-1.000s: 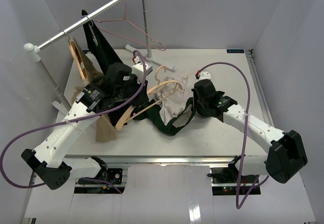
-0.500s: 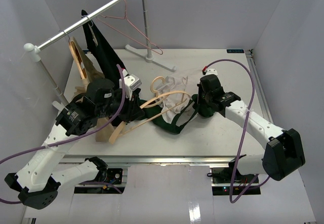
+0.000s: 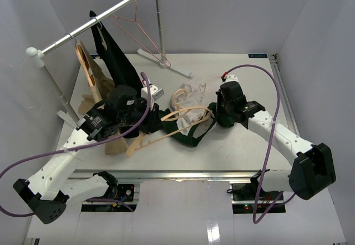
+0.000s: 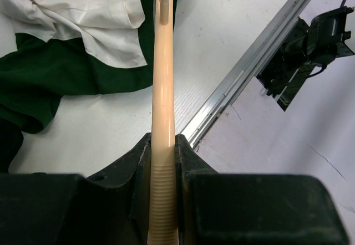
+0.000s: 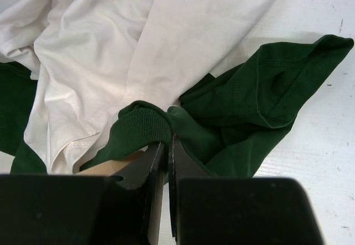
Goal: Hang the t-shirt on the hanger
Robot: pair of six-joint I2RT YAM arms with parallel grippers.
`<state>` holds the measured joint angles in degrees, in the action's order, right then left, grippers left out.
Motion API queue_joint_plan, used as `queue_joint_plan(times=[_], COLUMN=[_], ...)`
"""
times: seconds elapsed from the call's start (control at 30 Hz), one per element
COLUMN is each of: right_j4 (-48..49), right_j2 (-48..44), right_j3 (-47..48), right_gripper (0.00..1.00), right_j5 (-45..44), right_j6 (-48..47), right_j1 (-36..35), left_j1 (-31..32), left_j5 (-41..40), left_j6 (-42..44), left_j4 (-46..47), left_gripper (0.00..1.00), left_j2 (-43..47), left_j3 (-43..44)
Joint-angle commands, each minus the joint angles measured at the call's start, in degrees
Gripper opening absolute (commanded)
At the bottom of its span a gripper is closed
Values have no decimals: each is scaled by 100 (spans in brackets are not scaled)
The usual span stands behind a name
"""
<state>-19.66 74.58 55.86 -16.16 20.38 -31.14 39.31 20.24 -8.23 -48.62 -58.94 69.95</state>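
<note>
hanger [image 4: 164,62] between jaws of left gripper [image 4: 163,146]

Left wrist view — hanger [image 4: 164,90] and t-shirt [image 4: 66,73] both cropped.

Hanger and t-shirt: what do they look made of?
The hanger looks like pale wood with a smooth satin finish and fine ridges on one stretch; plastic can't be ruled out. The t-shirt looks like soft matte knit cloth: it crumples, with stitched hems and a ribbed collar.
</note>
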Motion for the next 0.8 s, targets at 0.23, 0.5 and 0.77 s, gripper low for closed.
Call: queue_joint_plan(times=[0.23, 0.5, 0.77], right_j4=[-94, -233, -454], right_j2=[-472, -589, -647], right_j3=[179, 527, 1108], right_gripper=[8, 8, 8], right_j5=[226, 565, 764], right_j6=[-188, -260, -278], right_j1=[37, 35, 34], left_j1=[125, 229, 624], left_j5=[-730, 56, -309], left_j6=[137, 291, 332], left_j4=[706, 1527, 2136], left_gripper=[0, 0, 0], left_j2=[-243, -296, -724], left_j3=[-79, -318, -20])
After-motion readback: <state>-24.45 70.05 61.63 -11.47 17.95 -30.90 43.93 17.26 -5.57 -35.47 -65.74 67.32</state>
